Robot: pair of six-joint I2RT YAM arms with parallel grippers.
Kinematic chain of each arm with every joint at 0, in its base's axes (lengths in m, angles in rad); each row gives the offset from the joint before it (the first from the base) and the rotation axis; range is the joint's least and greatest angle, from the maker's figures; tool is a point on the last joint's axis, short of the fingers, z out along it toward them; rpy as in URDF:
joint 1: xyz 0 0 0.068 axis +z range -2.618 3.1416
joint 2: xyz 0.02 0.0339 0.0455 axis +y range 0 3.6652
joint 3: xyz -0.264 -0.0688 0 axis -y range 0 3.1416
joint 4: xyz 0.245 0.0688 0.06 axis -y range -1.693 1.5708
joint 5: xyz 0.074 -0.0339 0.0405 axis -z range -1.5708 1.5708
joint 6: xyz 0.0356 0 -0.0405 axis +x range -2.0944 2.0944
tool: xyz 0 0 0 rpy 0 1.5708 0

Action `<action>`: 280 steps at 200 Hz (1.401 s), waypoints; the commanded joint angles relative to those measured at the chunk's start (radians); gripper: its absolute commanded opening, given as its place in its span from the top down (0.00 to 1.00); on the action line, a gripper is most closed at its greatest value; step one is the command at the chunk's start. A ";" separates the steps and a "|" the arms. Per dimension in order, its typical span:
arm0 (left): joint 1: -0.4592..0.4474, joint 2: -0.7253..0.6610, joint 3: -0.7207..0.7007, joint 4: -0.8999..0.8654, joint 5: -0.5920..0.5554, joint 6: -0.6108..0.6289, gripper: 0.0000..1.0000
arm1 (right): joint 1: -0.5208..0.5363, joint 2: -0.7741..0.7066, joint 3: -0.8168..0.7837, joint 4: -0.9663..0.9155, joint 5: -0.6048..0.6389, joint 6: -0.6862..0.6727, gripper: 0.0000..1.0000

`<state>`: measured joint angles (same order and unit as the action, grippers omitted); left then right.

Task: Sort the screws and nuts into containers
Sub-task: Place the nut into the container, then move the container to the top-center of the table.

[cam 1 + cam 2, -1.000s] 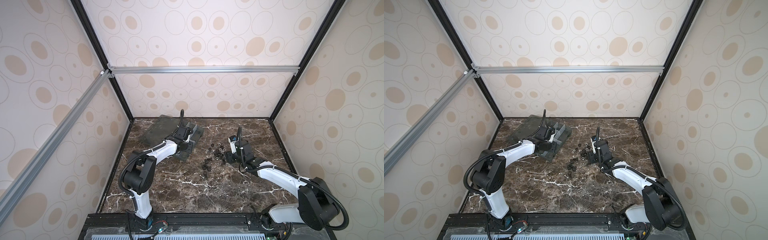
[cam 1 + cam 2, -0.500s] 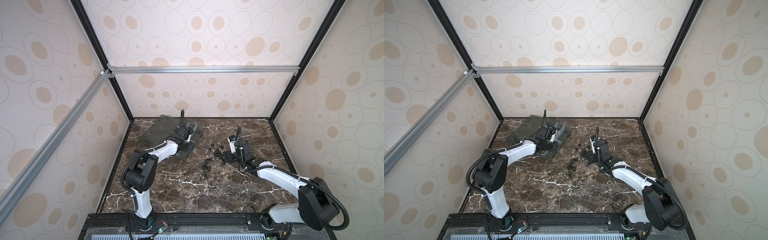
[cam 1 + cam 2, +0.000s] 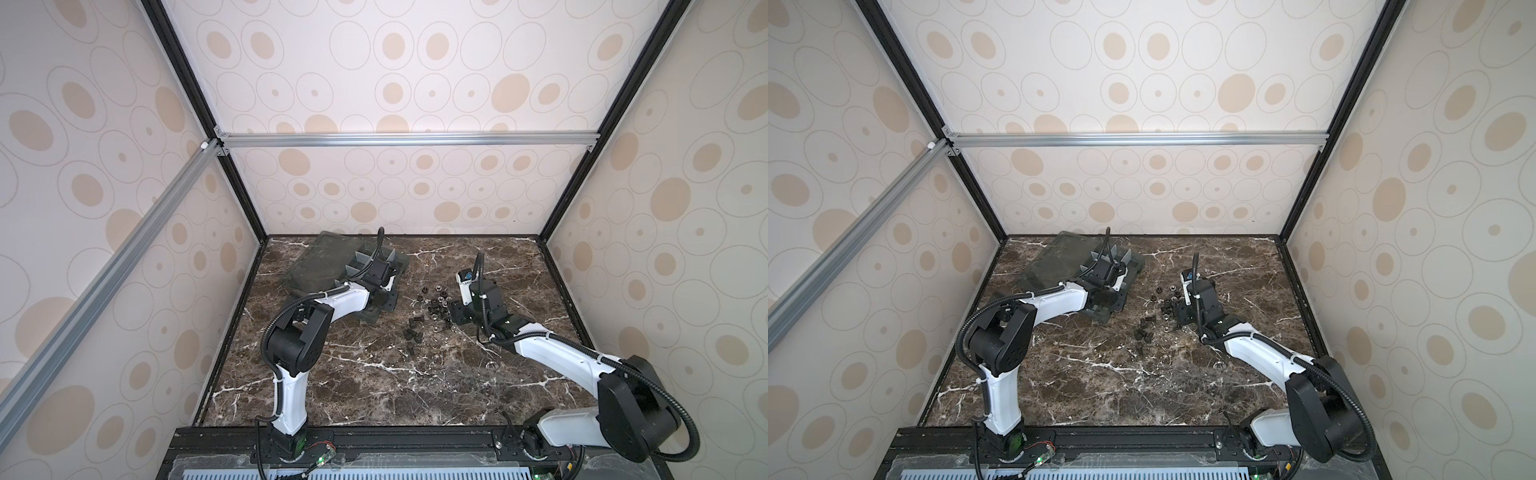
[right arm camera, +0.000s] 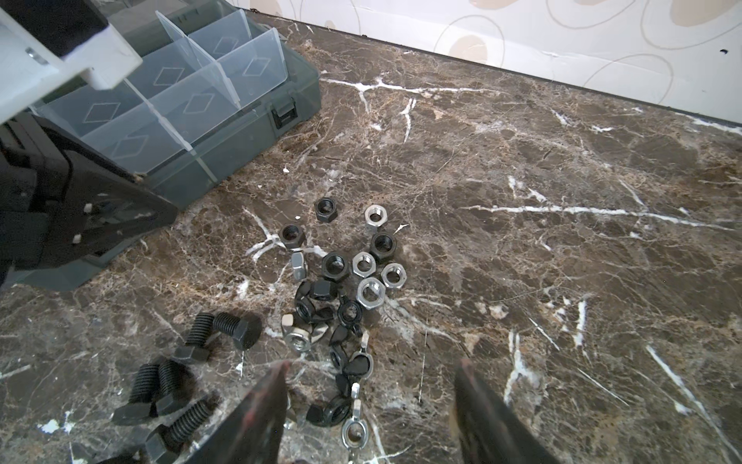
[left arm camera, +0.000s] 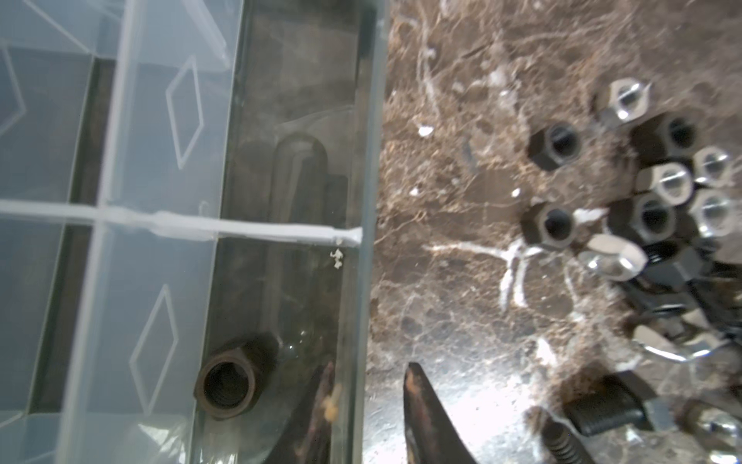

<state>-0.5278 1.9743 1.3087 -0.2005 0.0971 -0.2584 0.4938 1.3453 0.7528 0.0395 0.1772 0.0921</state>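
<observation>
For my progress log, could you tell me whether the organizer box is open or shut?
Open: the organizer box shows exposed dividers in the right wrist view, and its lid lies folded back in both top views.

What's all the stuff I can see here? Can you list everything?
organizer box: one, translucent grey with frosted dividers, back left of table
lid: one, clear, open behind the box
nut in box: one, dark, in a cell by the front wall
black hex nuts: about five, loose on the table beside the box
silver hex nuts: about five, same pile
wing nuts: several, black and silver, same pile
screws: at least five, black, beside the pile
table: one, brown marble
left gripper: black, open, over the box's front wall
right gripper: black, open, above the pile
</observation>
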 commanded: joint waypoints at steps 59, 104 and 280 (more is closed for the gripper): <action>-0.030 0.073 0.139 0.031 0.093 -0.057 0.68 | 0.008 -0.026 -0.028 0.039 0.043 -0.011 0.32; -0.054 0.118 0.226 0.002 0.078 -0.048 0.67 | 0.007 -0.023 -0.020 0.027 0.058 -0.030 0.31; -0.003 -0.006 0.382 -0.243 0.078 0.080 0.56 | 0.007 0.118 0.214 -0.193 0.010 0.099 0.31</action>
<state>-0.5262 1.9343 1.5936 -0.3801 0.1066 -0.2588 0.4938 1.4418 0.9131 -0.0971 0.1944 0.1467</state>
